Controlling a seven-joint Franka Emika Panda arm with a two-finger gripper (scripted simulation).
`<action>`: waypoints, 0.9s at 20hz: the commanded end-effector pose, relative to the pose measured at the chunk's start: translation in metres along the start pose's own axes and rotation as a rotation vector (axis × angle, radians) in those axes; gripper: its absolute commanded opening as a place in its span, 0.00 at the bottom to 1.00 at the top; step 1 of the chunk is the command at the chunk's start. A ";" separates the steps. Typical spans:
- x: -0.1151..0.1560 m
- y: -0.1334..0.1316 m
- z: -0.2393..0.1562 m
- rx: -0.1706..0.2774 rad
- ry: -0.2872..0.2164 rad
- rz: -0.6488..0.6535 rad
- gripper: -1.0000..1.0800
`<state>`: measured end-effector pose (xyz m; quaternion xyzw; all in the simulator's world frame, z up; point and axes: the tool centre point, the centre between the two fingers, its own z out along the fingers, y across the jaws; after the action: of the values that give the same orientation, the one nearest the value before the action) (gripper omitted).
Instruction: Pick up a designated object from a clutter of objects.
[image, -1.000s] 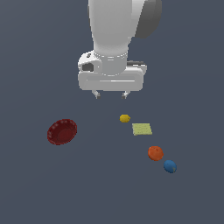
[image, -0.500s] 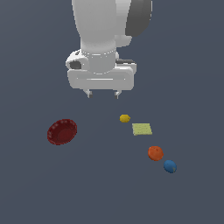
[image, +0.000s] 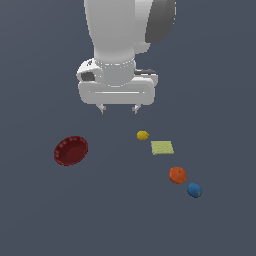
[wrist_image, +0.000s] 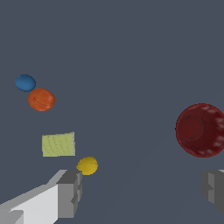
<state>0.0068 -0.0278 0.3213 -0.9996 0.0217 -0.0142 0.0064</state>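
In the exterior view the white arm (image: 120, 45) hung straight down, wrist vertical, the gripper (image: 119, 109) spread wide and holding nothing, up at twelve o'clock above the clutter. The blue ball (image: 194, 190), glossy and rounded, sat at about five o'clock of the frame, just beside the orange ball (image: 178, 175). The pale square (image: 162, 147) and yellow ball (image: 143, 135) lay between those and the gripper; the red bowl (image: 71, 150) sat well apart at eight o'clock.

In the wrist view, the grey fingers (wrist_image: 70, 192) stood wide apart, empty. The blue ball (wrist_image: 25, 82) looked smooth, shiny, slightly oval, next to the orange one (wrist_image: 41, 99).
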 end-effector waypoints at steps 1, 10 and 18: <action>0.006 -0.005 0.003 -0.003 -0.001 -0.018 0.96; 0.042 -0.038 0.022 -0.020 -0.007 -0.139 0.96; 0.087 -0.094 0.060 -0.034 -0.015 -0.313 0.96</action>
<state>0.0906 0.0514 0.2734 -0.9931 -0.1168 -0.0077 -0.0117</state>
